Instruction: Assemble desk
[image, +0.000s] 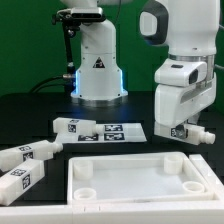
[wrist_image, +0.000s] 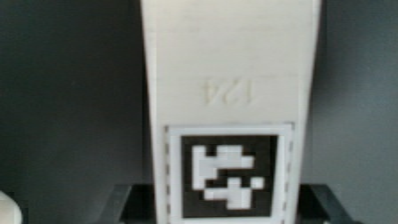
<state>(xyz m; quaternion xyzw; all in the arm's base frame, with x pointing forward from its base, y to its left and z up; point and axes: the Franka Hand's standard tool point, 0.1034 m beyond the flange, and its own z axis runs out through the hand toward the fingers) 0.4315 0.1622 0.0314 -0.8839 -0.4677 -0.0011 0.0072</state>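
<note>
The desk's tabletop panel (image: 140, 178) lies rim-up at the front of the table, with round sockets in its corners. Three loose white legs with tags lie at the exterior view's left: one (image: 72, 126) by the marker board, two more (image: 30, 152) (image: 20, 181) nearer the front. My gripper (image: 186, 130) is down at the table behind the panel's right end, on a fourth leg (image: 199, 134). In the wrist view that leg (wrist_image: 221, 90) fills the frame lengthwise. Its tagged middle sits between my dark fingers (wrist_image: 135, 202), and my gripper (wrist_image: 221, 206) is shut on it.
The marker board (image: 118, 131) lies flat behind the tabletop panel, between the leg pile and my gripper. The white robot base (image: 98, 65) with its triangle logo stands at the back. A dark stand (image: 68, 40) rises beside it.
</note>
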